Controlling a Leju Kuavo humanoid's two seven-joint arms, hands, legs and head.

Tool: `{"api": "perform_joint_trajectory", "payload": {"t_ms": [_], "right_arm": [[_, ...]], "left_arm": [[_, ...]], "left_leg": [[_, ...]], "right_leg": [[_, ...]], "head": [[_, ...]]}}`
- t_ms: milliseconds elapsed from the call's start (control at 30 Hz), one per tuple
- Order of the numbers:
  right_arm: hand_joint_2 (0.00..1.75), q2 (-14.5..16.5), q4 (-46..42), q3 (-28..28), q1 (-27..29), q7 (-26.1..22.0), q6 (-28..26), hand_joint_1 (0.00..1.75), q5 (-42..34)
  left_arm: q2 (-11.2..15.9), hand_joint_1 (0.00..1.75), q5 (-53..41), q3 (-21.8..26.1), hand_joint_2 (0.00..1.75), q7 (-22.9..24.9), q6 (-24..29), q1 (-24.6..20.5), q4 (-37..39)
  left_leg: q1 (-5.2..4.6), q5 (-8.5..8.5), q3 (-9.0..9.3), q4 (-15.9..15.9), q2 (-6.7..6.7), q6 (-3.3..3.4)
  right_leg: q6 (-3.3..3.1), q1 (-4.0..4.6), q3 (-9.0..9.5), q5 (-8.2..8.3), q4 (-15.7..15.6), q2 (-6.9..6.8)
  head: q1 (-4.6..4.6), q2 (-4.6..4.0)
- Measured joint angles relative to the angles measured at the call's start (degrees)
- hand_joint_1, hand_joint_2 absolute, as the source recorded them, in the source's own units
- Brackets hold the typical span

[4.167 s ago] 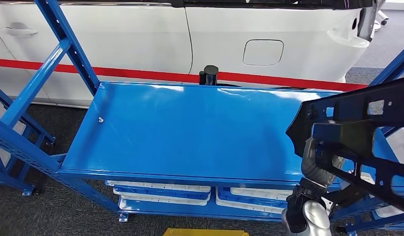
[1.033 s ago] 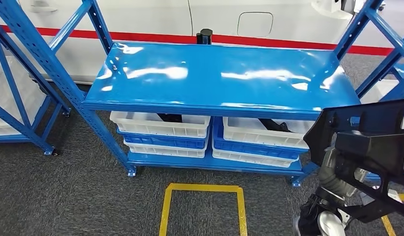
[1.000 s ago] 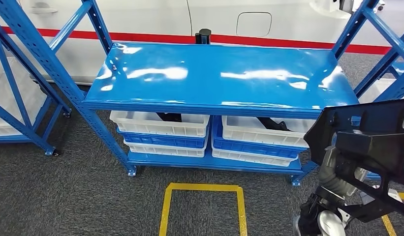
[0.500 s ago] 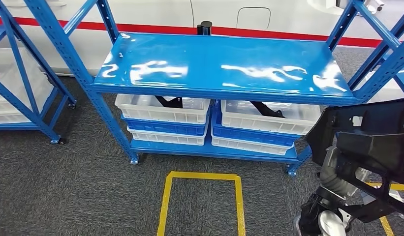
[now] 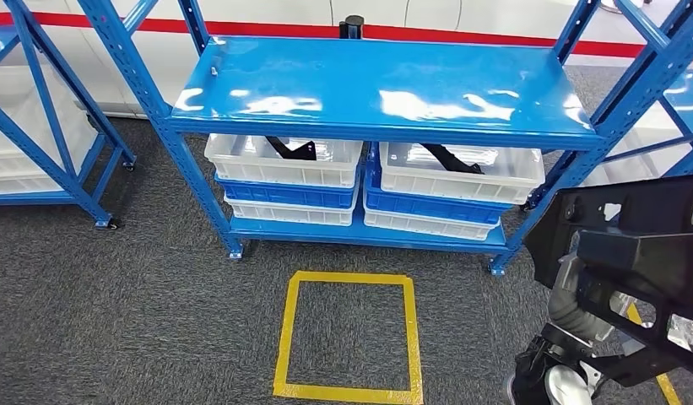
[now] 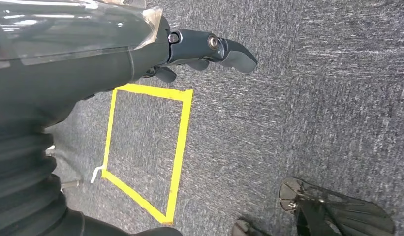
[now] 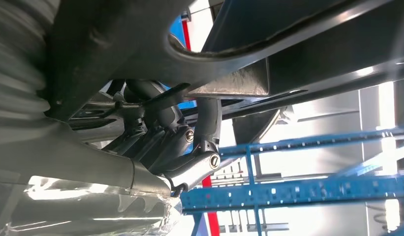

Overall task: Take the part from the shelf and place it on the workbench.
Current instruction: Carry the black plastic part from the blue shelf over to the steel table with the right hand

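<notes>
R hand: fingers hooked up around a bar of the black part, gripping it from beneath. Part is a large black openwork frame, held clear of the floor at the robot's right side, well apart from the blue shelf.

L hand: fingers held loosely together, slightly bent, nothing in them; hangs above grey carpet, near a yellow taped square.

Shelf top bare blue sheet w/ glare. Lower tier: white bins stacked w/ blue ones, dark parts inside the upper two. White car body w/ red stripe behind the shelf.
</notes>
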Motion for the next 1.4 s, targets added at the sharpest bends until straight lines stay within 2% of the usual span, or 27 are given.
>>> {"api": "perform_joint_trajectory", "payload": {"t_ms": [67,100,167,233,267,300,367,433,500,567,633,700,767,800,833,867,900,933,1000,1067,1100,1167,1200,1267,1300,1333,1400], "right_arm": [[1.75,0.0,-0.04,-0.04,0.21,-0.07,0.03,1.75,-0.18],[1.75,0.02,-0.05,-0.05,0.26,-0.11,0.03,1.75,-0.3],[1.75,0.07,-0.05,-0.09,0.32,-0.14,0.03,1.75,-0.46],[1.75,0.08,-0.05,-0.12,0.47,-0.15,0.03,1.75,-0.5],[1.75,0.09,-0.05,-0.13,0.59,-0.15,0.03,1.75,-0.5],[1.75,0.09,-0.05,-0.13,0.7,-0.15,0.04,1.75,-0.5],[1.75,0.1,-0.05,-0.13,0.79,-0.15,0.04,1.75,-0.51],[1.75,0.17,-0.06,-0.12,0.7,-0.15,0.04,1.75,-0.5],[1.75,0.25,-0.1,-0.1,0.58,-0.17,0.04,1.75,-0.49],[1.75,0.23,-0.2,-0.1,0.65,-0.23,0.04,1.75,-0.49],[1.75,0.12,-0.32,-0.15,0.85,-0.38,0.01,1.75,-0.47],[1.75,-0.01,-0.38,-0.19,1.0,-0.62,-0.07,1.75,-0.49],[1.75,-0.07,-0.38,-0.23,1.42,-0.8,-0.2,1.75,-0.6],[1.75,-0.1,-0.38,-0.27,1.73,-0.85,-0.28,1.75,-0.65],[1.75,-0.14,-0.4,-0.32,1.99,-0.87,-0.34,1.75,-0.67],[1.75,-0.17,-0.49,-0.36,2.18,-0.9,-0.39,1.75,-0.67],[1.75,-0.18,-0.65,-0.4,2.28,-0.92,-0.43,1.75,-0.67],[1.75,-0.18,-0.84,-0.46,2.33,-0.96,-0.45,1.75,-0.66],[1.75,-0.15,-1.2,-0.62,2.5,-0.99,-0.46,1.75,-0.66],[1.75,-0.15,-1.35,-0.89,2.79,-1.0,-0.48,1.75,-0.66],[1.75,-0.14,-1.43,-1.02,2.92,-1.0,-0.48,1.75,-0.66],[1.75,-0.07,-1.66,-1.14,3.02,-1.03,-0.48,1.75,-0.66],[1.75,0.0,-1.76,-1.15,3.05,-1.05,-0.48,1.75,-0.66],[1.75,0.11,-1.8,-1.16,3.12,-1.07,-0.48,1.75,-0.66],[1.75,0.18,-1.8,-1.17,3.17,-1.07,-0.48,1.75,-0.66],[1.75,0.21,-1.8,-1.17,3.23,-1.07,-0.48,1.75,-0.65],[1.75,0.3,-1.98,-1.17,3.36,-1.07,-0.48,1.75,-0.59]], "left_arm": [[0.04,0.0,-0.33,-0.05,1.75,0.27,0.14,0.02,0.0],[0.06,0.0,-0.46,-0.09,1.75,0.43,0.21,0.04,0.0],[0.07,0.0,-0.55,-0.13,1.75,0.57,0.32,0.05,0.01],[0.05,0.0,-0.57,-0.16,1.75,0.63,0.35,0.05,0.01],[0.05,0.0,-0.58,-0.17,1.75,0.67,0.36,0.05,0.02],[0.05,0.0,-0.6,-0.18,1.75,0.69,0.37,0.06,0.02],[0.07,0.0,-0.61,-0.2,1.75,0.72,0.39,0.06,0.01],[0.22,0.0,-0.62,-0.21,1.75,0.72,0.42,0.11,0.01],[0.34,0.0,-0.62,-0.21,1.75,0.74,0.44,0.18,0.01],[0.33,0.0,-0.68,-0.23,1.75,0.85,0.44,0.08,0.01],[0.31,0.0,-0.76,-0.26,1.75,0.92,0.39,-0.15,0.0],[0.26,0.0,-0.79,-0.27,1.75,0.91,0.19,-0.18,0.0],[0.23,0.0,-0.79,-0.26,1.75,0.9,-0.07,-0.06,0.0],[0.2,0.0,-0.79,-0.26,1.75,0.84,-0.16,-0.02,0.0],[0.16,0.0,-0.79,-0.26,1.75,0.7,-0.2,-0.02,0.0],[0.1,0.0,-0.79,-0.27,1.75,0.48,-0.23,-0.04,0.0],[0.06,0.0,-0.79,-0.27,1.75,0.21,-0.27,-0.06,-0.01],[0.02,0.0,-0.79,-0.27,1.75,-0.03,-0.29,-0.08,-0.02],[-0.01,0.0,-0.79,-0.28,1.75,-0.33,-0.3,-0.11,-0.03],[-0.07,0.0,-0.79,-0.3,1.75,-0.43,-0.29,-0.17,-0.02],[-0.08,0.0,-0.79,-0.3,1.75,-0.45,-0.29,-0.23,-0.03],[-0.12,0.0,-0.79,-0.3,1.75,-0.47,-0.29,-0.28,-0.04],[-0.12,0.0,-0.79,-0.3,1.75,-0.48,-0.29,-0.26,-0.04],[-0.17,0.0,-0.78,-0.29,1.75,-0.49,-0.3,-0.16,-0.04],[-0.2,0.0,-0.73,-0.29,1.75,-0.51,-0.32,-0.12,-0.04],[-0.22,0.0,-0.69,-0.29,1.75,-0.56,-0.35,-0.12,-0.04],[-0.26,0.0,-0.62,-0.3,1.75,-0.67,-0.51,-0.13,-0.04]], "left_leg": [[0.16,0.52,-0.25,-0.21,0.12,-0.58],[0.27,-0.2,-0.63,0.36,0.02,-0.87],[0.42,-4.16,-2.35,5.05,-0.35,-1.33],[0.49,-8.48,-4.74,12.96,-0.6,-1.63],[0.53,-9.34,-5.34,15.71,-0.67,-1.7],[0.55,-9.1,-5.03,16.37,-0.77,-1.67],[0.6,-6.38,-1.41,11.4,-1.56,-1.28],[0.78,-4.44,3.2,4.51,-3.95,-0.65],[0.7,-4.33,5.04,1.78,-5.12,-0.34],[0.57,-4.41,5.15,0.77,-3.78,-0.16],[0.76,-4.43,5.49,-0.8,-2.32,0.36],[0.83,-4.28,5.56,-1.51,-0.92,0.79],[0.81,-4.23,5.4,-1.47,0.57,0.86],[0.81,-4.24,5.37,-1.42,1.32,0.86],[0.84,-4.25,5.35,-1.32,2.01,0.83],[0.88,-4.29,5.34,-1.16,2.68,0.75],[0.86,-4.37,5.33,-0.92,3.29,0.57],[0.72,-4.55,5.29,-0.57,3.84,0.26],[0.4,-4.78,5.31,-0.11,4.91,-0.45],[0.51,-4.77,5.46,-0.04,5.98,-1.14],[0.74,-5.12,5.37,0.27,5.57,-1.54],[1.1,-7.85,4.06,3.54,2.8,-2.09],[1.19,-10.08,2.69,6.87,1.0,-2.21],[1.18,-13.68,-0.25,14.11,-0.62,-2.15],[1.19,-14.02,-0.88,15.84,-0.82,-2.05],[1.19,-13.3,-0.57,15.59,-0.96,-1.87],[1.18,-9.7,2.65,9.67,-2.18,-1.17]], "right_leg": [[-1.03,-0.22,-0.67,0.31,-0.43,0.22],[-1.64,-0.4,-0.78,0.65,-0.42,0.36],[-2.7,-0.67,-0.94,1.33,-0.43,0.64],[-3.2,-0.51,-1.32,1.82,-0.28,1.0],[-3.28,-0.42,-1.59,2.01,-0.17,1.28],[-3.25,-0.35,-1.82,2.15,-0.06,1.66],[-3.14,-0.29,-2.13,2.31,0.15,2.61],[-2.9,-0.2,-2.54,2.38,0.4,3.59],[-2.33,-0.33,-3.19,2.59,0.55,4.58],[-1.65,-0.47,-3.86,2.79,0.66,5.48],[-1.34,-0.28,-5.41,1.84,2.6,4.02],[-1.46,-0.2,-8.77,-0.72,8.79,1.64],[-1.34,-0.34,-12.22,-2.79,15.76,0.97],[-0.96,-0.48,-12.83,-2.78,17.04,0.83],[-0.38,-0.64,-12.27,-1.91,15.97,0.59],[0.32,-0.83,-10.68,-0.43,12.89,0.06],[0.93,-1.01,-8.48,1.1,8.66,-1.31],[1.14,-1.0,-6.67,2.32,5.03,-2.55],[0.43,-0.79,-5.2,3.37,1.57,-3.86],[-0.86,-0.58,-5.7,3.7,1.7,-2.53],[-1.38,-0.68,-5.8,3.92,1.71,-1.9],[-2.38,-0.97,-5.97,4.53,1.63,-0.74],[-2.76,-0.97,-6.14,4.78,1.64,-0.2],[-3.24,-0.63,-6.57,5.12,1.69,1.01],[-3.34,-0.45,-6.7,5.24,1.72,1.69],[-3.34,-0.31,-6.77,5.32,1.75,2.41],[-3.24,-0.16,-6.77,5.45,1.82,3.86]], "head": [[-0.05,0.0],[-0.09,0.0],[-0.21,0.0],[-0.27,0.0],[-0.27,0.0],[-0.27,0.0],[-0.29,0.0],[-0.21,0.0],[-0.33,0.0],[-0.53,0.0],[-0.31,0.0],[0.13,0.0],[0.37,0.0],[0.37,0.0],[0.37,0.0],[0.37,0.0],[0.4,0.0],[0.46,0.0],[0.38,0.0],[0.18,0.0],[0.15,0.0],[0.09,0.0],[0.03,0.0],[-0.06,0.0],[-0.06,0.0],[-0.05,0.0],[-0.07,0.0]]}}
